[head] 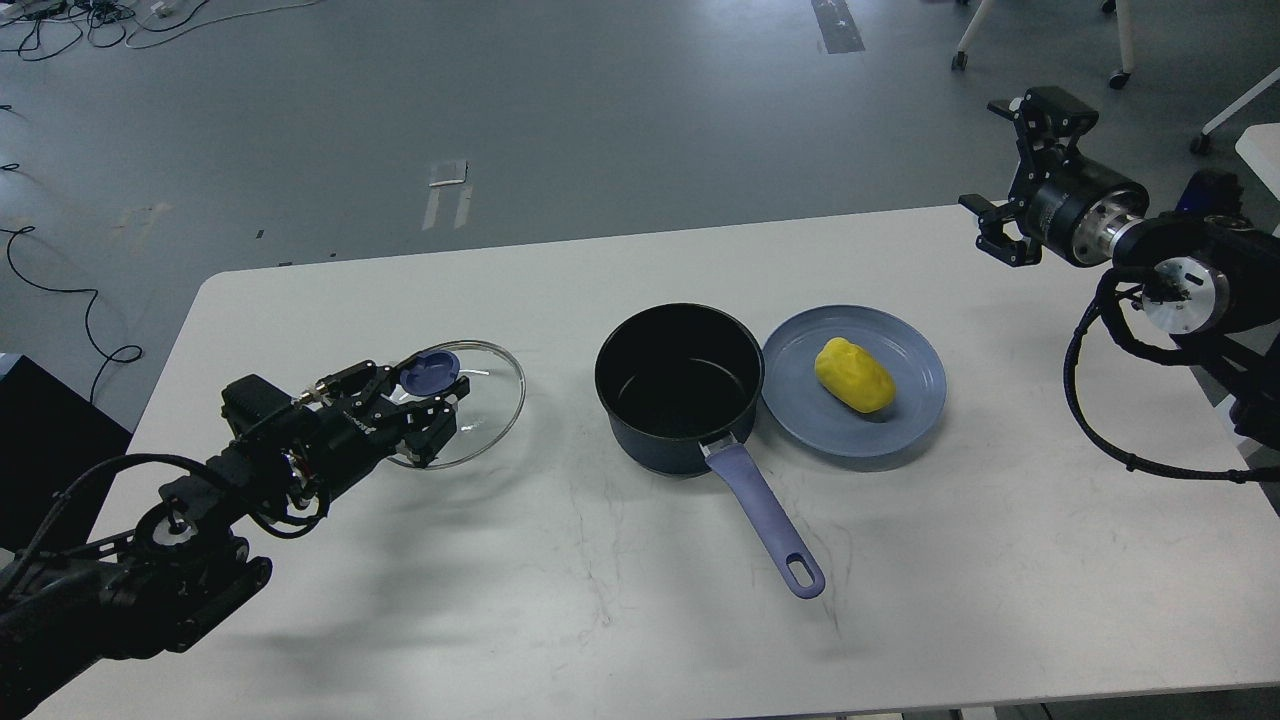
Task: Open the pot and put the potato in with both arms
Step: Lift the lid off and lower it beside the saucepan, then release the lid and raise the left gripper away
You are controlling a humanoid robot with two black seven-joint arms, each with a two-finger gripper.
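The potato, likely light and firm, best pinched across its middle, was seen on the plate beside the opened pot, the right hand spread open, the left hand gripping the lid by its knob.

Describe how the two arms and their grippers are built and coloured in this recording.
Both arms are black and jointed. The right arm shows polished silver rings at its wrist and a thick black cable looping beneath it. Its right gripper is a black claw with two skeletal fingers. The left arm carries thinner black cables, and the left gripper has black linkage fingers with small metal fittings. No markings are legible.
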